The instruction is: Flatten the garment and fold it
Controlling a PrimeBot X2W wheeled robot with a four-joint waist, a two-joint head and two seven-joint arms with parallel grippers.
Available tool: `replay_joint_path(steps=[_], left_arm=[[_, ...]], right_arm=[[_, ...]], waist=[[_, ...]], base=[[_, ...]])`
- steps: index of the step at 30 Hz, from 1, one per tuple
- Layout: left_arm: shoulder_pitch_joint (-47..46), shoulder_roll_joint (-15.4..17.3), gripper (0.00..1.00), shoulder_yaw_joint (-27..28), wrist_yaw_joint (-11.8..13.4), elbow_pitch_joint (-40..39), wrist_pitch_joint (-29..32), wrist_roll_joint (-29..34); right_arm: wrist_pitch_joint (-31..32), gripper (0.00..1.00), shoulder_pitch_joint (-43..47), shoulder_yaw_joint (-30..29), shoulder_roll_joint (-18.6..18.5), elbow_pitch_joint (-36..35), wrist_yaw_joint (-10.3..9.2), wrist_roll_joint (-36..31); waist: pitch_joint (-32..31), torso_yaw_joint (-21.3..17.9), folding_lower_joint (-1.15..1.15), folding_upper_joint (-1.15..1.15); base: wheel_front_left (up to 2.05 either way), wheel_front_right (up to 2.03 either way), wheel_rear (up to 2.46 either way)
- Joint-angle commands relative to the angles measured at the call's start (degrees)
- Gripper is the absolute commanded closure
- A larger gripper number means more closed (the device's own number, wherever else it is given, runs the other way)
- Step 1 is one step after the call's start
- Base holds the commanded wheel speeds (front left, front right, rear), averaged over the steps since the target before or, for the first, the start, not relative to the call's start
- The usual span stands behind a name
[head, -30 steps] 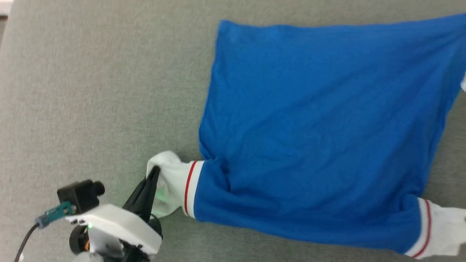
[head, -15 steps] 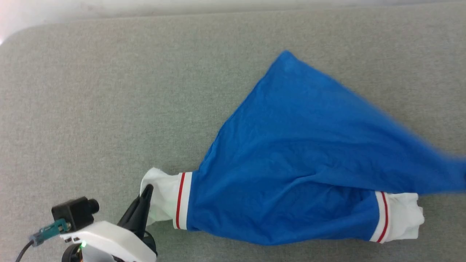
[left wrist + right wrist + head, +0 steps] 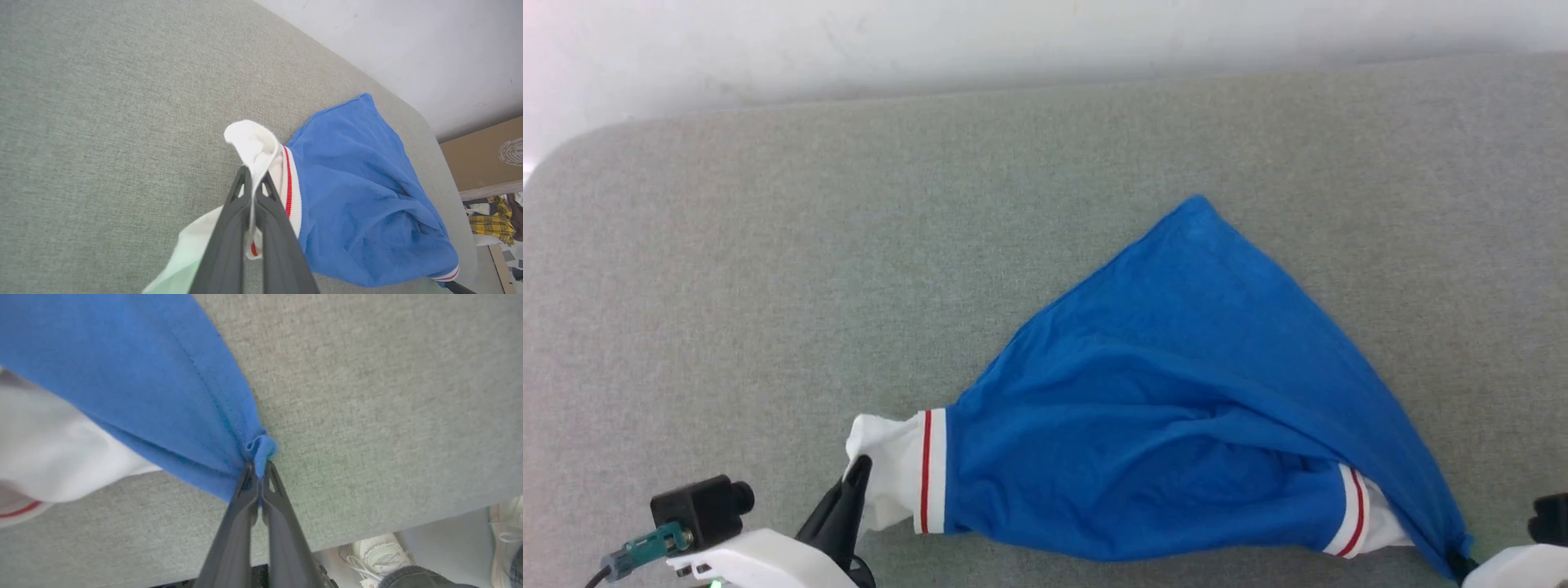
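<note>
1. Left gripper: clamped on the white sleeve of the garment, low over the grey counter. Reads as your anchor for that side.
2. Middle: the blue body lies slack on the counter as a rough triangle, apex toward the far edge. It's creased and not flat yet. No lettering is visible.
3. Right gripper: pinched tight on a blue hem corner near the counter's front edge, just beyond the other sleeve.
4. You hold a sleeve on one side and hem on the other, so pulling apart likely tensions a diagonal, not a square. Consider regrasping before you spread.
</note>
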Motion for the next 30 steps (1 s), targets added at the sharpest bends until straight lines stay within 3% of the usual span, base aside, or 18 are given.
replay_joint_path(steps=[1, 5, 7, 13, 16, 19, 23, 30], left_arm=[[0.32, 0.19, 1.00, -0.12, 0.50, -0.28, 0.16, -0.20], [0.51, 0.18, 1.00, -0.53, 1.03, -0.49, 0.61, -0.08], [0.81, 0.16, 1.00, -0.68, 1.31, -0.61, 0.69, -0.04], [1.07, -0.20, 1.00, -1.50, 1.55, -0.92, 0.71, 0.32], [0.45, -0.40, 1.00, -2.07, 1.24, -0.96, 0.82, 0.65], [-0.79, -0.64, 1.00, -2.54, 0.71, -0.97, 0.89, 1.05], [-3.46, -0.94, 1.00, -3.25, -0.44, -0.91, 1.25, 1.65], [-9.39, -2.35, 1.00, -5.27, -3.01, 0.67, 2.34, 2.66]], right_arm=[[-2.16, 1.00, -1.52, 0.44, -0.20, 2.37, -0.05, -1.35], [-7.22, 1.00, -3.93, 1.05, -0.15, 7.90, -0.05, -1.87], [-8.61, 0.00, -4.52, 1.14, -0.46, 7.55, -0.05, -1.33], [-4.32, 0.00, -6.20, 0.43, -4.56, -6.60, -0.05, 2.37], [0.84, 0.00, -10.28, 0.99, -7.33, -15.00, -0.05, 3.38], [5.48, 0.00, -16.94, 3.81, -9.72, -18.73, -0.05, 4.00], [10.24, 0.00, -27.47, 10.69, -12.31, -16.25, -0.05, 2.89], [14.73, 0.00, -42.95, 19.55, -13.06, -0.33, -0.05, -0.33]], waist=[[-1.39, -0.50, 0.01, 0.00], [-2.99, -0.63, 0.01, 0.00], [-3.70, -0.71, 0.01, 0.00], [-4.52, -0.05, 0.01, 0.00], [-3.81, 0.79, 0.01, 0.00], [-2.23, 1.91, 0.01, 0.00], [1.42, 4.02, 0.01, 0.00], [7.65, 8.76, 0.01, 0.00]], base=[[0.00, 0.00, 0.00], [0.00, 0.00, 0.00], [0.00, 0.00, 0.00], [0.00, 0.00, 0.00], [0.00, 0.00, 0.00], [0.00, 0.00, 0.00], [0.00, 0.00, 0.00], [0.00, 0.00, 0.00]])
